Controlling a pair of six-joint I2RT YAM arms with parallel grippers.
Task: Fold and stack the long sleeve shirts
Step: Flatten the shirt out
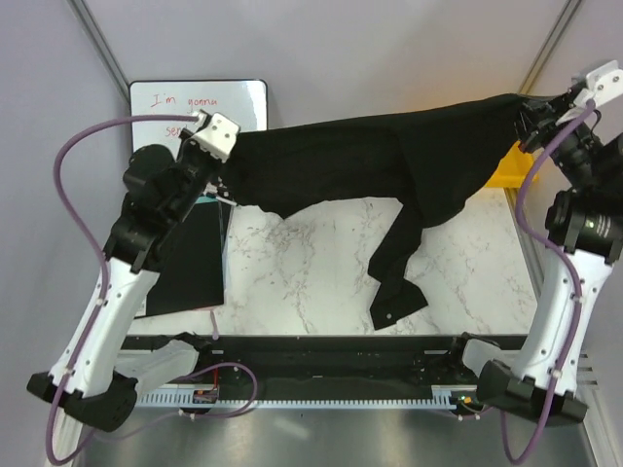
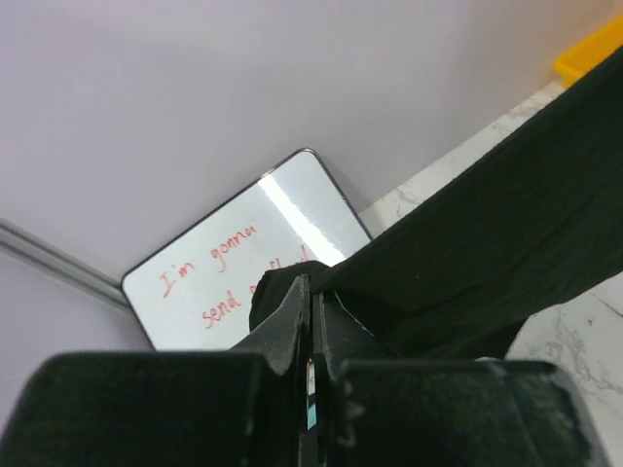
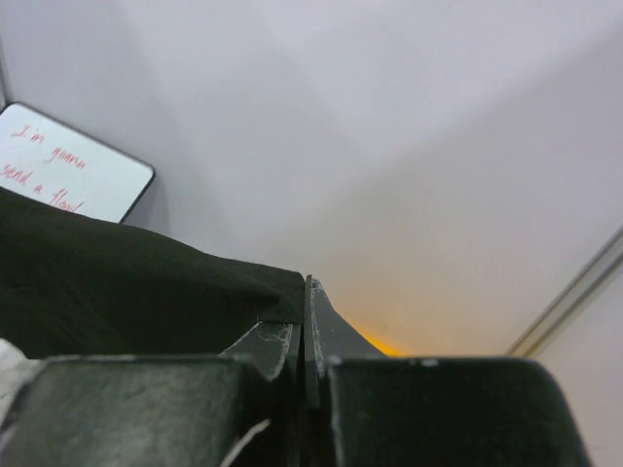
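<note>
A black long sleeve shirt [image 1: 389, 161] hangs stretched above the marble table between both grippers, one sleeve [image 1: 394, 268] drooping to the tabletop. My left gripper [image 1: 232, 156] is shut on the shirt's left end at the back left; in the left wrist view the cloth [image 2: 467, 253] runs out from between the pinched left gripper [image 2: 311, 282]. At the back right my right gripper [image 1: 526, 115] is shut on the other end, and the right wrist view shows black cloth [image 3: 127, 282] clamped in the right gripper [image 3: 307, 292].
A whiteboard [image 1: 165, 102] with red writing leans at the back left. A flat black board [image 1: 190, 263] lies on the table under the left arm. A yellow bin [image 1: 506, 161] sits at the back right behind the shirt. The marble table [image 1: 302, 263] shows below the shirt.
</note>
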